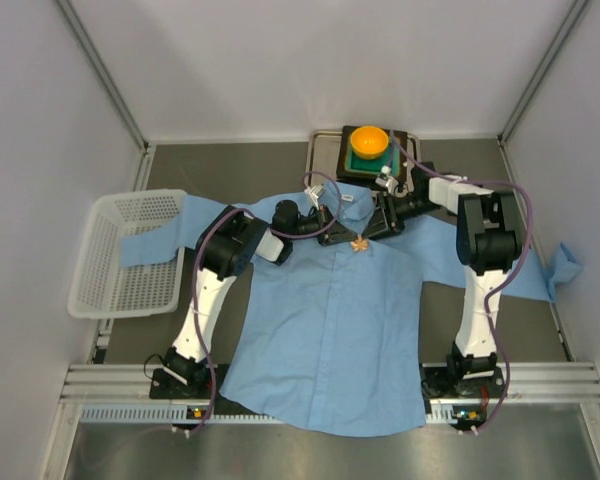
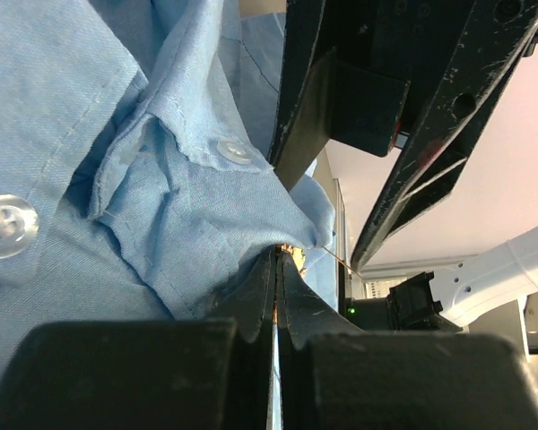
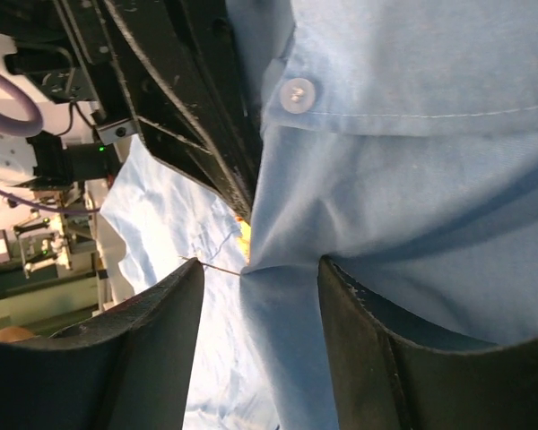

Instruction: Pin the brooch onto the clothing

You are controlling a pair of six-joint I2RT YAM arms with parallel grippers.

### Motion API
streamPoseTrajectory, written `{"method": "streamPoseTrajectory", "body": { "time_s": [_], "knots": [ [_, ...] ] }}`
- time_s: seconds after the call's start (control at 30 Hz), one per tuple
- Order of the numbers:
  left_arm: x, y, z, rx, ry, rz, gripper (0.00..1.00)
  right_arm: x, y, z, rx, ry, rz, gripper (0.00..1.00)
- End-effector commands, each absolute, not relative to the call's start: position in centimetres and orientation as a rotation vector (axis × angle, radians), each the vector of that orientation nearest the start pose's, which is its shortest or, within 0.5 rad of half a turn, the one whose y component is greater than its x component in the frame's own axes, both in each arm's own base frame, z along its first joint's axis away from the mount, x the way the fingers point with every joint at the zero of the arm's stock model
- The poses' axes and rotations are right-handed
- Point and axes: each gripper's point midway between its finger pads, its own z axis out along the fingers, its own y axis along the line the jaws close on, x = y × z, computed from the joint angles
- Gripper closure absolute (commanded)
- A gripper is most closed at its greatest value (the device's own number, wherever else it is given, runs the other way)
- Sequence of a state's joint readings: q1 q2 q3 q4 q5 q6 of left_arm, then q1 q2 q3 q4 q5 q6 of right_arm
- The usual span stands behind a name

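The light blue shirt (image 1: 330, 340) lies spread on the table, collar at the far side. The tiny orange brooch (image 1: 359, 243) sits just below the collar, between both grippers. My left gripper (image 1: 337, 234) is shut on the brooch; in the left wrist view only an orange sliver (image 2: 290, 253) shows at the fingertips (image 2: 279, 255), pressed against a bunched fold of shirt (image 2: 161, 197). The thin pin needle (image 2: 336, 260) pokes out past the fold. My right gripper (image 1: 374, 228) is open, its fingers (image 3: 260, 264) straddling a fold of shirt (image 3: 412, 179); the needle tip (image 3: 215, 266) and a bit of brooch (image 3: 245, 235) show there.
An orange bowl (image 1: 369, 142) stands on a green pad on a dark tray (image 1: 325, 160) behind the collar. A white mesh basket (image 1: 130, 250) sits at the left with the end of the shirt's left sleeve in it. Grey walls close in both sides.
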State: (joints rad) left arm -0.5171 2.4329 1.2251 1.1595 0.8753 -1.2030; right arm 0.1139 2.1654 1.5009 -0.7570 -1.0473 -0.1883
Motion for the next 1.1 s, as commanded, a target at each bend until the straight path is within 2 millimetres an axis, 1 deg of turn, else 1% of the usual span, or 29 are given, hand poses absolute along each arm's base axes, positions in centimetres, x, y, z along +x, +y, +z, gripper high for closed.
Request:
{"method": "streamPoseTrajectory", "body": {
  "time_s": [0.0,0.17,0.3,0.43,0.57,0.7,0.73,0.9,1.03,1.07],
  "knots": [
    [37.5,-40.0,7.7,0.248,1.912,-1.929,1.0,36.1,19.9,7.1,-0.545,2.43,1.592,0.48],
    [37.5,-40.0,7.7,0.251,1.909,-1.934,1.0,35.6,20.3,6.4,-0.566,2.454,1.577,0.54],
    [37.6,-40.1,8.0,0.253,1.902,-1.937,1.0,35.5,20.6,6.2,-0.582,2.465,1.563,0.58],
    [37.6,-40.1,8.0,0.258,1.897,-1.94,1.0,35.5,20.8,6.0,-0.59,2.475,1.555,0.66],
    [37.6,-40.1,8.2,0.26,1.891,-1.939,1.0,35.4,21.0,5.7,-0.598,2.487,1.549,0.67],
    [37.6,-40.2,8.4,0.259,1.885,-1.942,1.0,35.4,20.8,5.1,-0.603,2.518,1.504,0.69],
    [37.6,-40.2,8.4,0.255,1.887,-1.942,1.0,35.4,20.8,5.0,-0.607,2.526,1.491,0.73],
    [37.7,-40.1,8.7,0.246,1.882,-1.944,1.0,35.7,20.5,4.3,-0.62,2.562,1.415,0.83],
    [37.7,-40.2,8.7,0.245,1.885,-1.946,1.0,35.8,20.4,4.0,-0.604,2.582,1.399,0.93],
    [37.7,-40.2,8.7,0.245,1.885,-1.946,1.0,35.9,20.4,4.0,-0.6,2.585,1.398,0.94]
  ]
}}
